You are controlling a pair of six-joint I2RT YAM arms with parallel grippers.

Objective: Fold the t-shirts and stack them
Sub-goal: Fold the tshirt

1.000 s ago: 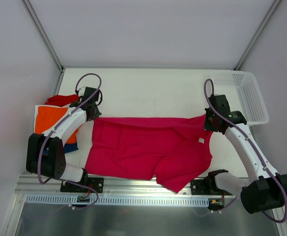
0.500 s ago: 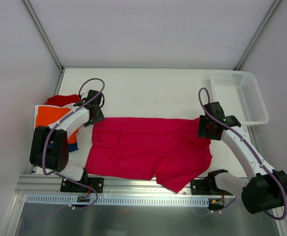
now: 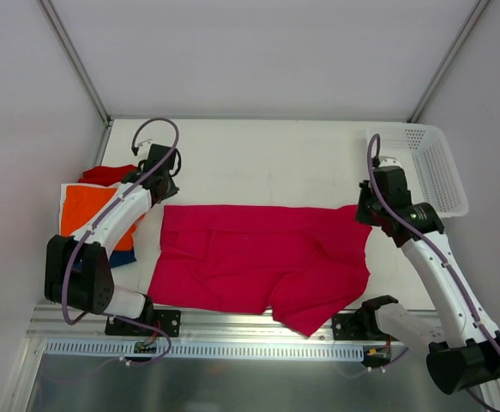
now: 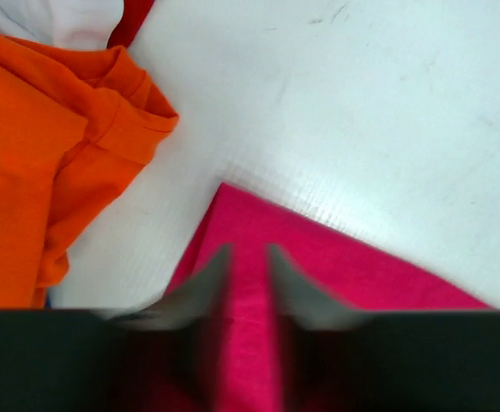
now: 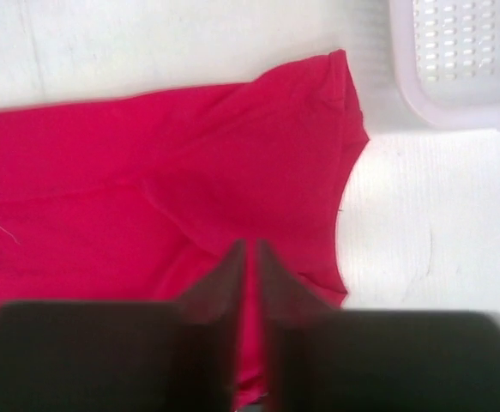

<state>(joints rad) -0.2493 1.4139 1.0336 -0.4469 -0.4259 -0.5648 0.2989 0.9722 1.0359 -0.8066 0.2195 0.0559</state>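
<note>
A magenta-pink t-shirt [image 3: 258, 257] lies spread flat across the middle of the table, its lower right part bunched toward the front edge. My left gripper [image 3: 164, 194] hovers over its far left corner [image 4: 232, 202], open, with cloth showing between the fingers [image 4: 219, 262] but not pinched. My right gripper [image 3: 367, 215] hangs above the shirt's right side [image 5: 189, 154], open by a narrow gap and holding nothing. At the left edge sits a pile with an orange t-shirt [image 3: 91, 210] on top, red [image 3: 108, 174], white [image 3: 68, 193] and dark blue [image 3: 126, 255] cloth peeking out.
A white perforated basket [image 3: 442, 176] stands at the far right, close to the right arm; its corner [image 5: 464, 60] shows in the right wrist view. Bare table lies beyond the shirt toward the back wall.
Both grippers have opened and let go of the shirt's far corners, which now lie flat. The left gripper rose a little; the right arm swung back right and up.
</note>
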